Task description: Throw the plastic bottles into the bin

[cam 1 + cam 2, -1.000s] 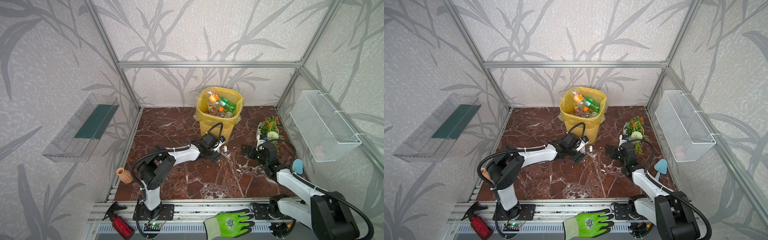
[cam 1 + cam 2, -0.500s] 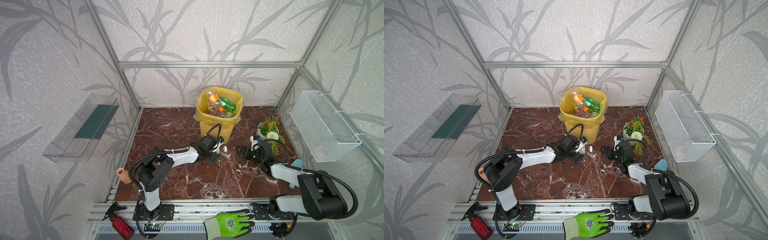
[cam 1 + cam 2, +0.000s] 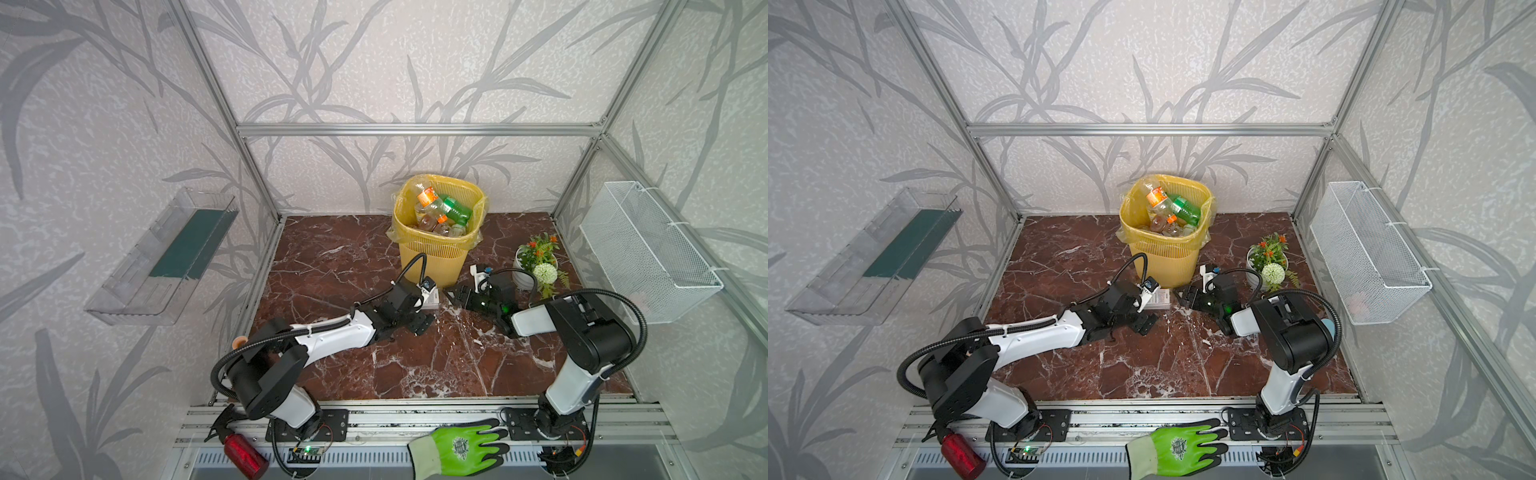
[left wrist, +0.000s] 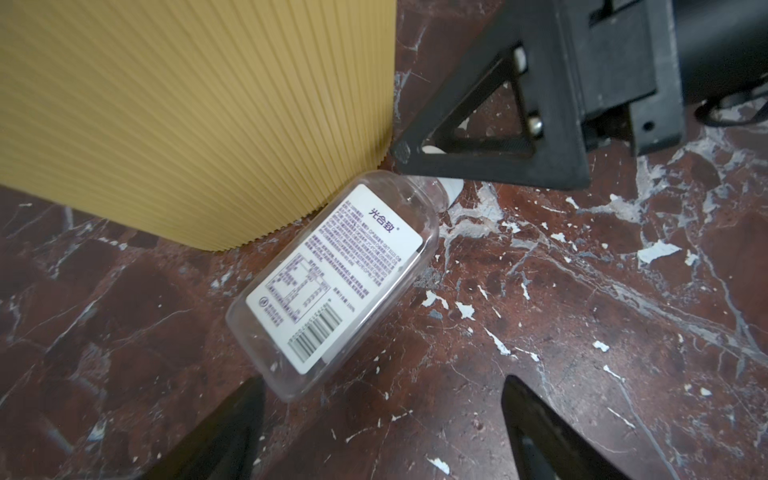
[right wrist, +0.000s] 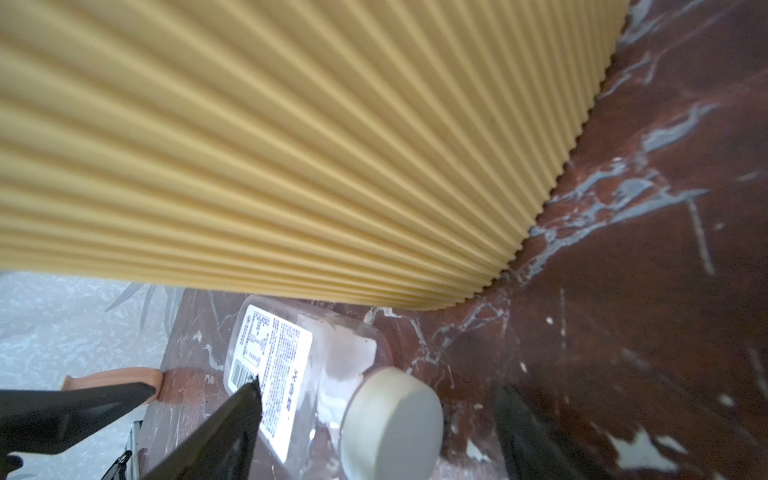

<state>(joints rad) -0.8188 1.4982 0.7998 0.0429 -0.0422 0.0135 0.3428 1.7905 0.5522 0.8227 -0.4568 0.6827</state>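
On the desk [image 3: 332, 266]: one clear bottle [image 4: 336, 274], white label, white cap, lying flat with its shoulder against the foot of the bin [image 3: 432, 257]. The left pincer [image 4: 382, 382] stands wide open at the bottle's base end, holding nothing. The right pincer [image 5: 376, 388] is open astride the cap end, with a gap on one side and no grip. The other bottles [image 3: 444, 212] lie heaped inside the bin

A green glove [image 3: 457, 446] and red can [image 3: 245, 455] lie up front (potted flowers [image 3: 538, 259] near the wire basket [image 3: 648, 249]).
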